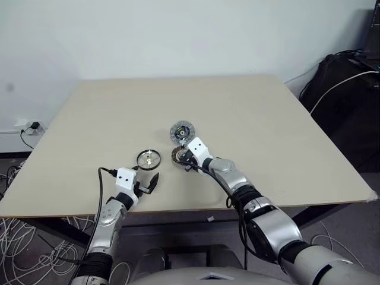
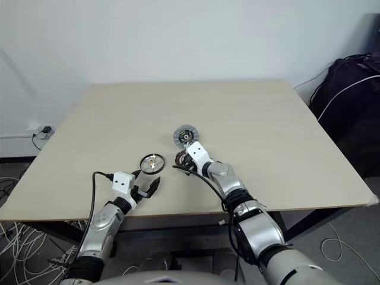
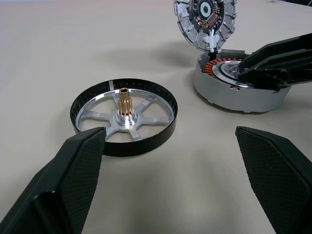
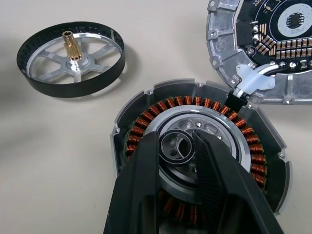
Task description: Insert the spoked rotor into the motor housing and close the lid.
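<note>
The spoked rotor (image 3: 124, 117), a dark ring with pale spokes and a brass pinion standing up from its hub, lies flat on the table. My left gripper (image 1: 148, 183) is open just in front of it, touching nothing. To the rotor's right sits the motor housing (image 4: 175, 102), its copper windings showing. The ribbed silver lid (image 1: 180, 132) leans open behind the housing, joined to it by short wires. My right gripper (image 4: 178, 141) reaches down over the housing's pale centre, shut on a small metal ring (image 4: 170, 155).
The beige table (image 1: 267, 130) has wide bare surface all round the parts; its front edge runs just under my wrists. A black bag (image 1: 347, 89) with a white cable stands off the table's right side. Cables lie on the floor at left.
</note>
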Tool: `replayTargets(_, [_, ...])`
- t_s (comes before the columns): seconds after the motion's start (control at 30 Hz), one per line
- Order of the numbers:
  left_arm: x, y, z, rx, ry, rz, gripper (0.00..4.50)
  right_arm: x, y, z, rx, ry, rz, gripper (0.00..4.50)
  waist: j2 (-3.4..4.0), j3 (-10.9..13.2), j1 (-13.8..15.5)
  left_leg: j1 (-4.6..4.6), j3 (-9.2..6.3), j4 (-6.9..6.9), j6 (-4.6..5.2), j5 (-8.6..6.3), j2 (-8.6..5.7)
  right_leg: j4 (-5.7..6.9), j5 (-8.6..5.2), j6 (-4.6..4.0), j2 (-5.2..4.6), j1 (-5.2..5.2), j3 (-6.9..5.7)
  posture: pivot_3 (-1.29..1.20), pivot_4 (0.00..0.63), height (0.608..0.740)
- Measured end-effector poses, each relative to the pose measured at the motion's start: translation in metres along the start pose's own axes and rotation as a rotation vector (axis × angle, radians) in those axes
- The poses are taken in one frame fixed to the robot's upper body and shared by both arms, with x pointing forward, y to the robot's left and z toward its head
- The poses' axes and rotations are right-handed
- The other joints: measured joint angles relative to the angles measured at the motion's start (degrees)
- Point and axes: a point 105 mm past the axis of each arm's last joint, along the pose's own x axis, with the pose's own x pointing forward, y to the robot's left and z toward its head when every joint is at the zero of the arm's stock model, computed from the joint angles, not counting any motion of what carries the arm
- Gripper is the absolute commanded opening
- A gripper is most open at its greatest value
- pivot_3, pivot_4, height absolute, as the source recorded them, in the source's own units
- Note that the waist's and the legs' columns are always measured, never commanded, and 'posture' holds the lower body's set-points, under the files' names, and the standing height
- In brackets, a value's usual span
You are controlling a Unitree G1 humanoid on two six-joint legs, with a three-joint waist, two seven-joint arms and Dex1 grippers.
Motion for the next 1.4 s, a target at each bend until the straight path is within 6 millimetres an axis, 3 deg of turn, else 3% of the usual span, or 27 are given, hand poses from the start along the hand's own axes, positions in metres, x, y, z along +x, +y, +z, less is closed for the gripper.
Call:
replayTargets(0.53, [0.0, -0.002, 0.003, -0.002, -0.004, -0.002, 4.5, 0.001, -0.007, 0.001, 0.002, 0.01, -0.028, 0.7, 0.01, 0.0, -0.1, 0.01, -0.03, -0.03, -0.01, 0.01, 0.0, 0.01, 0.12, 0.2, 0.02, -0.01, 0.0, 0.0, 0.0, 0.74])
replayTargets(0.83, [0.001, -0.003, 0.005, -0.008, -0.002, -0.004, 4.5, 0.003, -0.004, 0.003, 0.003, 0.003, -0.019, 3.6, 0.01, 0.0, -0.1, 0.01, -0.04, -0.03, -0.02, 0.01, 0.0, 0.01, 0.12, 0.2, 0.02, -0.02, 0.0, 0.0, 0.0, 0.74])
replayTargets(0.9, [0.001, -0.003, 0.007, -0.007, -0.006, -0.003, 4.5, 0.003, -0.004, 0.004, 0.005, -0.001, -0.021, 3.6, 0.01, 0.0, -0.1, 0.01, -0.04, -0.03, -0.02, 0.01, 0.0, 0.01, 0.13, 0.2, 0.02, -0.01, 0.0, 0.0, 0.0, 0.74])
replayTargets(1.0, [0.0, -0.004, 0.008, -0.006, -0.009, -0.004, 4.5, 0.003, -0.005, 0.013, 0.001, -0.033, -0.015, 3.01, 0.03, 0.0, -0.2, 0.01, -0.04, -0.04, -0.02, 0.01, 0.0, 0.02, 0.13, 0.2, 0.03, -0.02, 0.01, 0.0, 0.0, 0.74])
replayTargets(1.17, [0.0, -0.004, 0.007, -0.008, -0.009, -0.004, 4.5, -0.004, -0.012, 0.045, -0.016, -0.147, -0.023, 1.37, 0.03, 0.0, -0.1, 0.01, -0.06, -0.04, -0.02, 0.01, 0.0, 0.02, 0.12, 0.21, 0.03, -0.02, 0.0, 0.0, 0.0, 0.74])
replayTargets(1.3, [0.0, -0.004, 0.006, -0.01, -0.008, -0.004, 4.5, -0.012, -0.01, 0.046, -0.003, -0.163, -0.024, 0.05, 0.03, 0.0, 0.1, 0.0, -0.08, -0.05, -0.03, 0.01, -0.01, 0.0, 0.12, 0.2, 0.03, -0.01, 0.0, 0.0, 0.0, 0.74])
replayTargets(1.4, [-0.001, -0.003, 0.002, -0.015, 0.002, -0.002, 4.5, -0.014, -0.008, 0.034, 0.017, -0.119, -0.027, 0.02, 0.03, 0.0, 0.1, 0.0, -0.07, -0.04, -0.03, 0.01, -0.01, 0.01, 0.12, 0.21, 0.03, -0.02, 0.0, 0.0, 0.0, 0.74])
